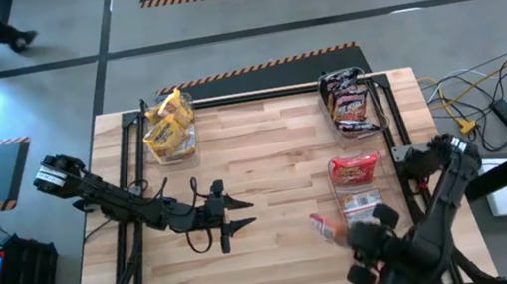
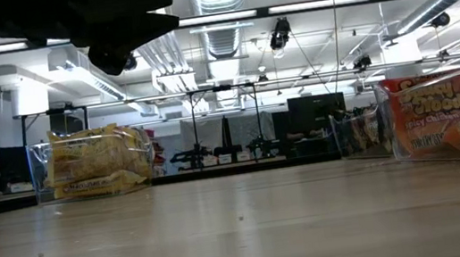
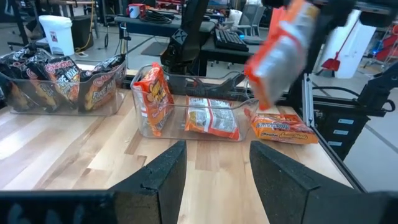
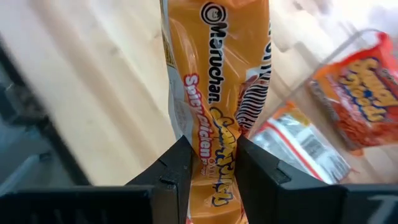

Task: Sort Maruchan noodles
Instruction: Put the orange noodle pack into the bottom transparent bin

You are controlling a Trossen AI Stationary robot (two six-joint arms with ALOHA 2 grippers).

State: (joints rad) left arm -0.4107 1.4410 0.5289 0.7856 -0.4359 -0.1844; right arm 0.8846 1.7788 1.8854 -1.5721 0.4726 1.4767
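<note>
Right gripper (image 4: pixel 211 165): pinched on one orange Maruchan packet (image 4: pixel 217 81), held aloft near the clear bin of orange packets (image 1: pixel 354 169) at the table's right side. Left gripper (image 1: pixel 232 215): fingers parted, empty, over mid-table. Yellow packets (image 1: pixel 170 124) and dark packets (image 1: pixel 348 100) sit in separate far bins.

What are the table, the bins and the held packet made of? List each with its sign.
Table: looks like pale wood, matte; joined strips and grain show.
Bins: clear hard plastic, probably; contents show through the walls.
Packet in the right gripper: thin glossy plastic film, it seems; it creases where pinched.
</note>
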